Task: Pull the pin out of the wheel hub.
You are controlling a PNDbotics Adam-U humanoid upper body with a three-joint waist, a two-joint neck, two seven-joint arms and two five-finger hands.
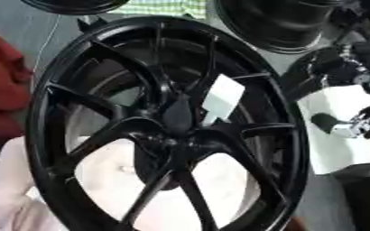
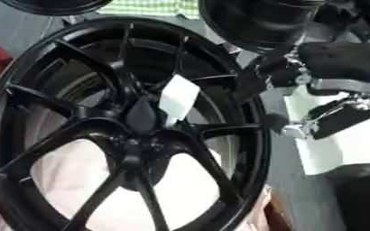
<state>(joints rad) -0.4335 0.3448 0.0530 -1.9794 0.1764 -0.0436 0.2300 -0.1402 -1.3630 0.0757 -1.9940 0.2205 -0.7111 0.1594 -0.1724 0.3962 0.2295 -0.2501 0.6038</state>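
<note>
The wheel hub [image 1: 168, 126] fills most of both views, a glossy black alloy wheel standing tilted, its rim running from the upper edge down past the bottom edge. Its spokes fan out from a dark centre, and through the lower gaps a pale pink cloth [image 1: 18, 198] shows behind and under it. At the far left a red fabric [image 1: 2, 85] hangs beside the rim. Something white [image 1: 222, 97] sits just above and right of the centre. I cannot make out whether it, or anything among the dark parts at the centre, is a pin. Above, parts of other black wheels [image 1: 279, 22] reach in from the top edge. To the right of the wheel hub, overlapping its rim in view, the right robot hand [image 2: 334, 118] shows as black and silver parts in front of a white sheet [image 1: 342, 135]; whether its fingers are open or curled cannot be told. The left robot hand shows in neither view.
</note>
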